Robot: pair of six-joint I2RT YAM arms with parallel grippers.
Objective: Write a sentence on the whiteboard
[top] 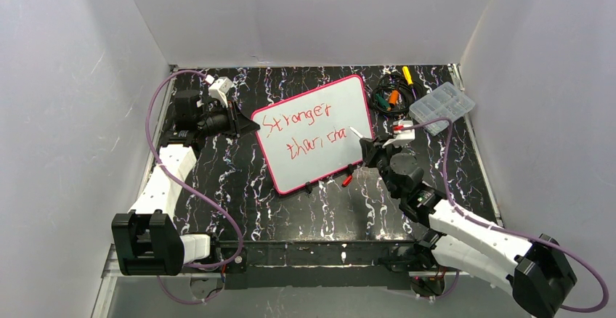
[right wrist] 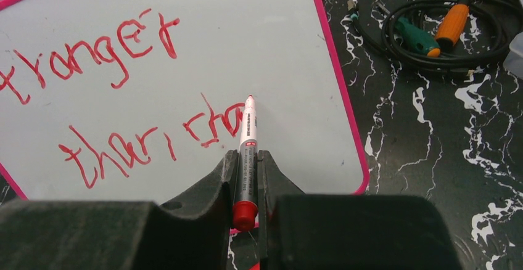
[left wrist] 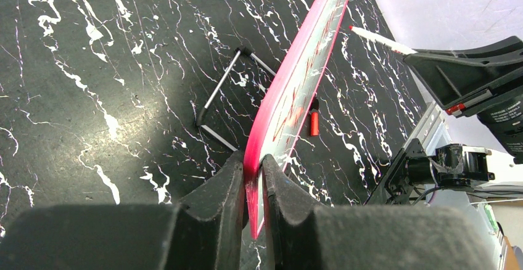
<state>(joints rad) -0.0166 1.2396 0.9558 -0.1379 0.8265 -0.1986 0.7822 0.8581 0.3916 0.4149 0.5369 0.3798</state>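
The whiteboard, pink-edged, stands tilted on the black marbled table. The sentence runs in two red lines, "Stranger" above "than, cha". My left gripper is shut on the board's left corner; in the left wrist view its jaws pinch the pink edge. My right gripper is shut on a red marker, whose tip is just off the board at the end of the second line. In the right wrist view the jaws clamp the marker's barrel.
A clear compartment box lies at the back right, next to coiled cables and screwdrivers. A red marker cap lies by the board's near edge. The board's wire stand shows behind it. Grey walls close three sides.
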